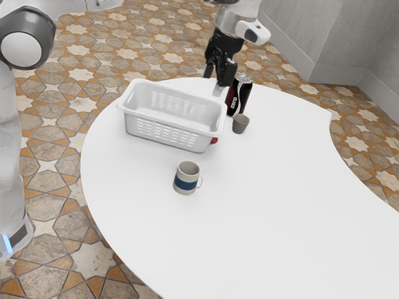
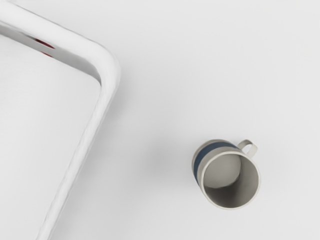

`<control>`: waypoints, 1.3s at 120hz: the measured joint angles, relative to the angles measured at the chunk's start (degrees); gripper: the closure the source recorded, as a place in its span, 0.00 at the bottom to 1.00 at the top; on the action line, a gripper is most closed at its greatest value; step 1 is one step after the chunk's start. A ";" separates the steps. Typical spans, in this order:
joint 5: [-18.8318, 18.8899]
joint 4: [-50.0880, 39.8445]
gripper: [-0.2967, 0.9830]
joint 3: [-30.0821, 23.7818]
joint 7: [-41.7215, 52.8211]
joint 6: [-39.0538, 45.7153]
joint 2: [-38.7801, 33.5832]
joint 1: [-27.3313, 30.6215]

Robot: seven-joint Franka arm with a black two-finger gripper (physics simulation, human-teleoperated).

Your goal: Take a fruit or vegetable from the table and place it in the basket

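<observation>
Exterior view: the black hand (image 1: 221, 70) hangs toward the white plastic basket's (image 1: 165, 129) two o'clock; released or clenched, one cannot tell. A partly hidden red item (image 1: 214, 140), probably the produce, sits outside at four o'clock, still to be picked and placed.

Wrist view: red shows through basket slots; the beige, blue-banded ceramic-looking mug (image 2: 220, 172) bares its inner bottom.

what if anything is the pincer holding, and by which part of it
Nothing is held: in the exterior view the pincer looks open, with nothing gripped between its fingers.
</observation>
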 joint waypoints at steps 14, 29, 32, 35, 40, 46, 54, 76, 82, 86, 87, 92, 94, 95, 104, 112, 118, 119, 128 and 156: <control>0.00 -2.78 0.23 0.00 0.00 3.26 0.00 0.00; 0.00 -5.29 0.23 0.00 0.00 6.30 0.00 0.00; 0.00 -5.72 0.23 0.00 0.00 6.85 0.00 0.00; 0.00 -6.14 0.23 0.00 0.00 7.39 0.00 0.00; 0.00 -6.79 0.23 0.00 0.00 8.23 0.00 0.00; 0.00 -7.50 0.23 0.00 0.00 9.17 0.00 0.00; 0.00 -8.33 0.23 0.00 0.00 10.31 0.00 0.00; 0.00 -9.93 0.23 0.00 0.00 12.74 0.00 0.00; 0.00 -10.21 0.23 0.00 0.00 13.23 0.00 0.00; 0.00 -10.36 0.23 0.00 0.00 13.53 0.00 0.00; 0.00 -10.40 0.23 0.00 0.00 13.60 0.00 0.00; 0.00 -10.55 0.23 0.00 0.00 13.91 0.00 0.00; 0.00 -10.60 0.23 0.00 0.00 14.03 0.00 0.00; 0.00 -10.63 0.23 0.00 0.00 14.08 0.00 0.01; 0.00 -10.79 0.23 0.00 0.00 14.51 0.00 0.01; 0.00 -10.86 0.23 0.00 0.00 14.79 0.00 0.01; 0.00 -10.89 0.23 0.00 0.00 14.95 0.00 0.01; 0.00 -10.89 0.23 0.00 0.00 14.98 0.00 0.01; -1.10 -4.25 0.24 7.43 -1.78 13.01 3.68 -4.57; -2.40 -1.59 0.23 10.80 -6.64 9.50 5.01 35.80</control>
